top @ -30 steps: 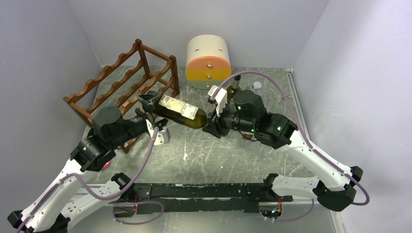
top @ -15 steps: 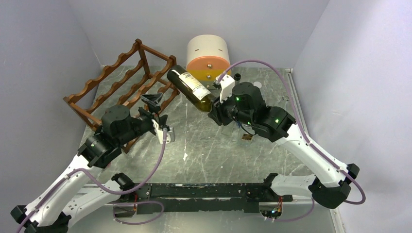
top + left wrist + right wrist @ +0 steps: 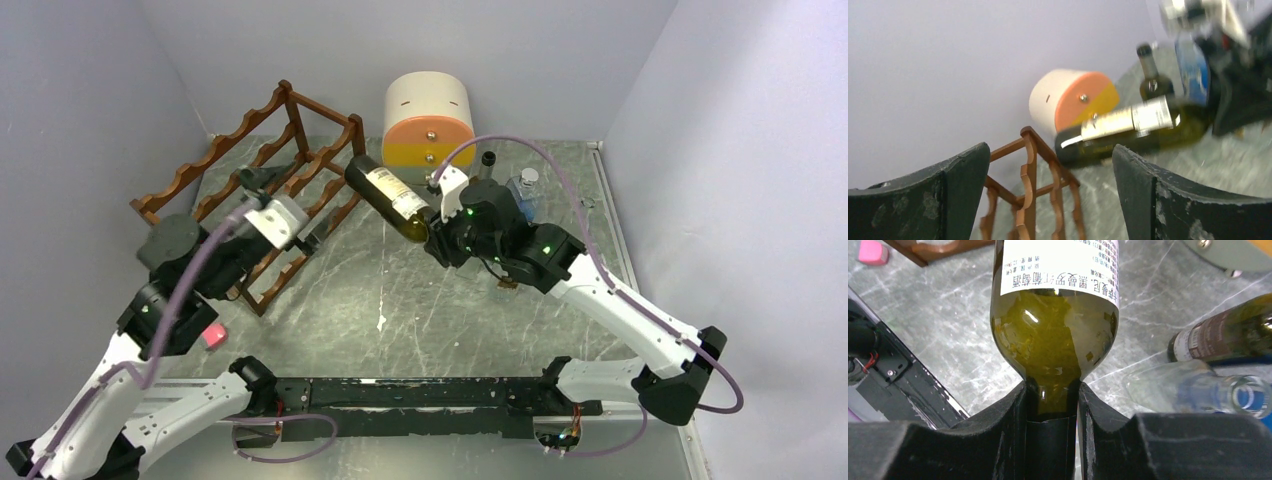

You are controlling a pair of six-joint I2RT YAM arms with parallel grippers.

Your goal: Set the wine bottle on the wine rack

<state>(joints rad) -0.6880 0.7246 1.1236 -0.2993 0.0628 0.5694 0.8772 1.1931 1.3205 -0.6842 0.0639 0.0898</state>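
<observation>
**A:** What is gripped by the right gripper (image 3: 1052, 405)?

**B:** The neck of the wine bottle (image 3: 392, 196) is pinched tightly between its fingers (image 3: 1008, 412). The bottle is held off the table (image 3: 400, 310), tilted, with its base pointed far and left. The base is just beside the right end post of the wine rack (image 3: 290, 105). Whether it touches the post cannot be told.

**A:** And the left gripper (image 3: 1049, 155)?

**B:** Its jaws are spread wide and nothing is held in them. The rack and the bottle are seen between them from the wrist view.

**A:** What is changed from a second ago?

**B:** Then the bottle was kept between both grippers, with its base at the left one. Now it is carried by the right gripper alone. The left arm is raised over the near side of the rack.

**A:** What else is seen?

**B:** A cream-and-orange drawer box (image 3: 430, 120) is set at the far wall. A small dark bottle (image 3: 488, 165) and a clear bottle (image 3: 522, 188) are set behind the right arm.
</observation>
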